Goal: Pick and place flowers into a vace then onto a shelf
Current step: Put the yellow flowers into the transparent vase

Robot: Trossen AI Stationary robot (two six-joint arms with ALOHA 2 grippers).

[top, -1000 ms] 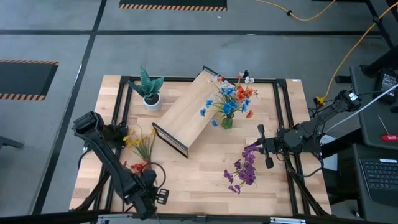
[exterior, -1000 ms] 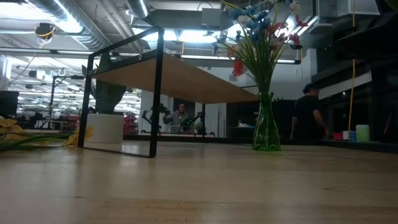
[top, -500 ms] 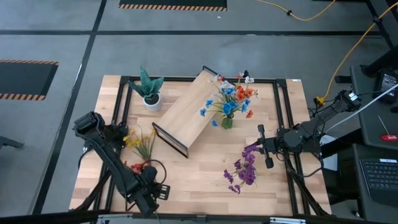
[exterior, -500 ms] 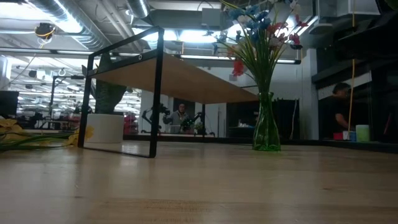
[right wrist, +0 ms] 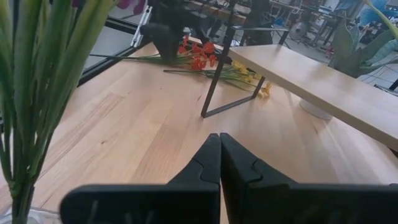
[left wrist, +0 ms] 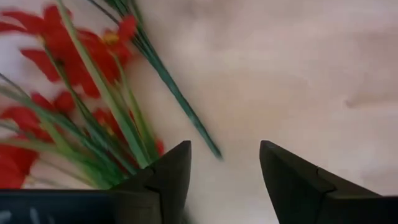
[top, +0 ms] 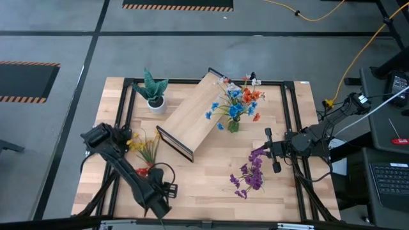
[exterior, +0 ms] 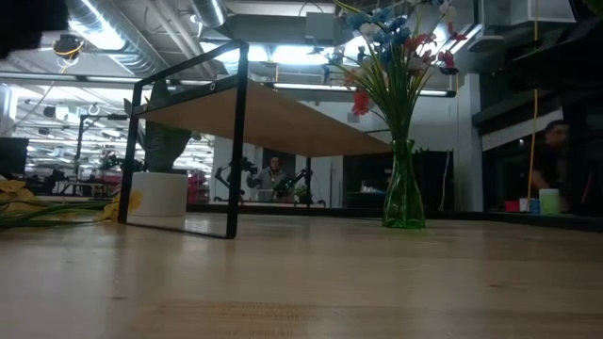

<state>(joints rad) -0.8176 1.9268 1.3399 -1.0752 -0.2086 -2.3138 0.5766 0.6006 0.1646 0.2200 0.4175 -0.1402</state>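
A red flower sprig (top: 142,171) lies on the table near the front left, with yellow sprigs (top: 137,144) beyond it. My left gripper (top: 171,190) hovers open at a yellow sprig's stem end (left wrist: 211,149), its fingers (left wrist: 171,171) either side of the tip without touching. The green vase (top: 234,125) stands by the shelf (top: 195,115) and holds blue, orange and red flowers (top: 239,99). A purple sprig (top: 252,171) stands in a clear glass vase at the front right. My right gripper (top: 263,151) waits shut just beyond the purple sprig.
A spiky plant in a white pot (top: 155,102) stands at the far left. The shelf lies slantwise across the table's middle, its near black legs (right wrist: 214,81) on the wood. A black frame (top: 121,128) runs along the table's edges. Bare wood (top: 204,185) lies between the sprigs.
My left gripper has opened and moved up the picture, toward the table's far edge and closer to the red sprig. The flowers, vases and shelf have stayed in place.
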